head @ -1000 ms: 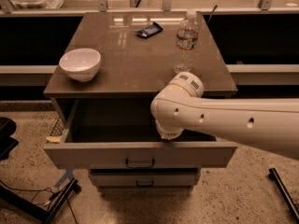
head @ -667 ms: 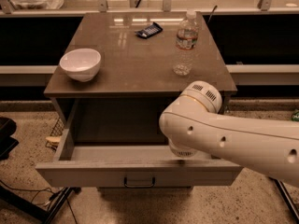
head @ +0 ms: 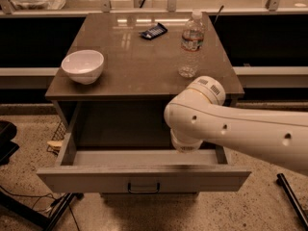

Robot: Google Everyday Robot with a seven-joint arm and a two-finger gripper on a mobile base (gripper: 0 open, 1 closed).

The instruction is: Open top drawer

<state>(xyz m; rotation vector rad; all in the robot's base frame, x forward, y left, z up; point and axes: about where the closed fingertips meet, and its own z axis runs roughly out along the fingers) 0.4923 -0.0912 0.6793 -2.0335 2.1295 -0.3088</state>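
The top drawer (head: 144, 177) stands pulled well out from under the worktop's (head: 130, 57) front edge. Its plain grey inside is open to view and its dark bar handle (head: 143, 188) is free. The gripper (head: 186, 146) points down into the drawer, below the front edge toward the right corner, mostly hidden by the arm (head: 231, 129). Whether it grips anything cannot be told. The opening looks essentially done, with only pulling the arm clear left.

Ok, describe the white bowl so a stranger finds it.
On the brown tabletop above the open grey top drawer, where the gripper reaches in, look left. The round white bowl sits alone there; the clear plastic bottle and dark packet lie farther right.
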